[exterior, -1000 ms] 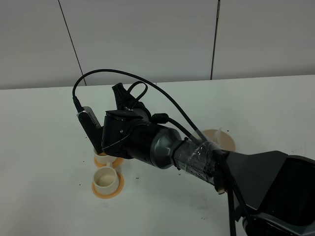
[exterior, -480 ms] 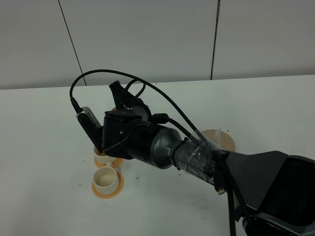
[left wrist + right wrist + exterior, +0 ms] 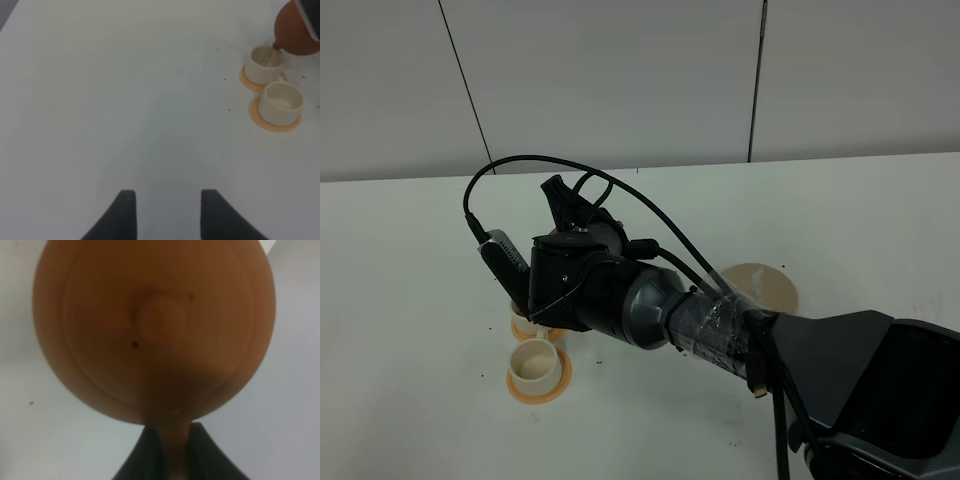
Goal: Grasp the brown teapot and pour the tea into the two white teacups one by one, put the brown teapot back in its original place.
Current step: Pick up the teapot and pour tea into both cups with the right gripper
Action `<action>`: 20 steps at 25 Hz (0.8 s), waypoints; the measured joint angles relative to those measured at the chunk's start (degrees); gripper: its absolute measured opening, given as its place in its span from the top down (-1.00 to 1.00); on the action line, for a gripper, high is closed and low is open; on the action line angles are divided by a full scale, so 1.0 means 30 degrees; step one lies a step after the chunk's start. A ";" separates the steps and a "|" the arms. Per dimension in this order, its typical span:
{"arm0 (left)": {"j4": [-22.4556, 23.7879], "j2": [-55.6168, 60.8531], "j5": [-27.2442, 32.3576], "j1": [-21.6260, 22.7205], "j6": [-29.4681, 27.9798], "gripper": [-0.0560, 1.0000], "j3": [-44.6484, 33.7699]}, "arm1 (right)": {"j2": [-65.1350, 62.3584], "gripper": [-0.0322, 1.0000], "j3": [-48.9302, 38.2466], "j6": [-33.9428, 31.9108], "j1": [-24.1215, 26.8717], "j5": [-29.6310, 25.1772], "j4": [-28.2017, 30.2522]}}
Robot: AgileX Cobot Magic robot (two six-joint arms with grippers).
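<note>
Pouring is the step in hand. Your right tool [image 3: 169,447] is clamped tight on the loop handle of the squat reddish-brown clay teapot [image 3: 155,330]. The pot hangs tipped in the air, its short spout just over the small cream-white teacup on an orange saucer [image 3: 264,64], the farther of the two from the robot. The second cream-white teacup [image 3: 283,99] stands just beside it on its own saucer; whether it already holds tea, you cannot tell from here. The flat round beige-tan coaster [image 3: 767,284] lies bare on the white table [image 3: 410,300], well apart from the cups, on the right arm's side. Your left tool [image 3: 167,212] hovers with jaws apart and nothing between them, away from the cups. Next, I judge, you should level the pot before carrying it. Swing the spout over the neighbouring cup if that one is dry, otherwise head for the coaster. Keep the pot's belly clear of both rims.
</note>
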State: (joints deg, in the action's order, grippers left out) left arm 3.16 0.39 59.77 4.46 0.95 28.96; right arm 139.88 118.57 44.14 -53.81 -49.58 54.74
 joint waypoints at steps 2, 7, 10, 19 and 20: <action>0.0000 0.0000 0.0000 0.0000 0.0000 0.19 0.0000 | 0.0000 0.76 0.0000 0.0000 0.0000 0.0016 0.0249; 0.0000 0.0000 0.0000 0.0000 0.0000 0.19 0.0000 | 0.0000 0.76 0.0000 0.0000 0.0000 0.0035 0.0322; 0.0000 0.0000 0.0000 0.0000 0.0000 0.19 0.0000 | 0.0000 0.76 0.0000 0.0000 0.0000 0.0050 0.0426; 0.0000 0.0000 0.0000 0.0000 0.0000 0.19 0.0000 | 0.0000 0.76 0.0000 0.0000 0.0000 0.0050 0.0603; 0.0000 0.0000 0.0000 0.0000 0.0000 0.19 0.0000 | 0.0000 0.76 0.0000 0.0000 0.0000 0.0056 0.0623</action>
State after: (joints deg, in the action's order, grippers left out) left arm 3.16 0.39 59.77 4.46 0.95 28.96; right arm 139.88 118.57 44.14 -53.81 -49.41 56.61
